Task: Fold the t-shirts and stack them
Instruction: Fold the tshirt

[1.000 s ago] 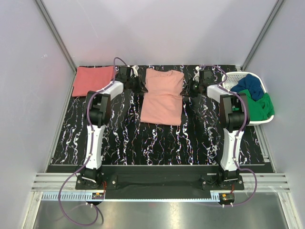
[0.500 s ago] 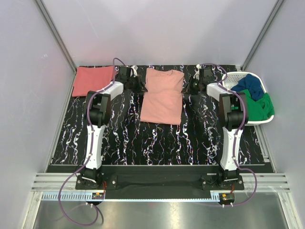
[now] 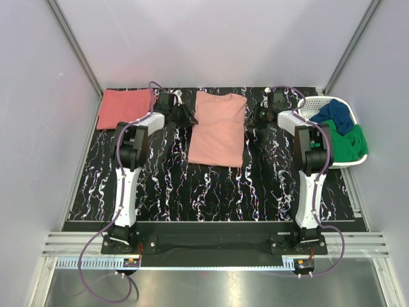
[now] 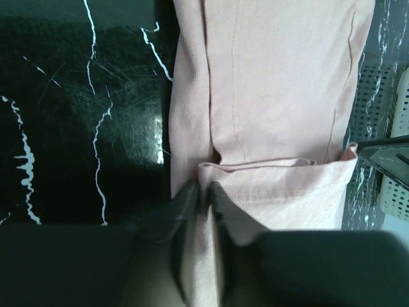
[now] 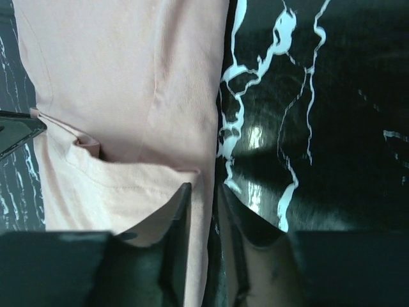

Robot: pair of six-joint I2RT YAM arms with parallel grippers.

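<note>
The pale salmon-pink t-shirt (image 3: 218, 128) lies flat in a long rectangle at the table's middle back. My left gripper (image 3: 186, 115) is at its far left edge. In the left wrist view it (image 4: 203, 192) is slightly open at the shirt's edge (image 4: 281, 96), with a raised flap of cloth beside the fingers. My right gripper (image 3: 257, 118) is at the far right edge. In the right wrist view it (image 5: 204, 192) is slightly open at the shirt's edge (image 5: 128, 96). The coral-red t-shirt (image 3: 124, 107) lies folded at the back left corner. No orange tag shows.
A white basket (image 3: 313, 101) stands at the back right with a blue cloth (image 3: 335, 115) and a green cloth (image 3: 348, 144) in it. The table is black with white marbling (image 3: 211, 192). Grey walls close in the back and both sides.
The left wrist has shifted slightly toward the front left. The pink shirt and the right arm look unchanged.
</note>
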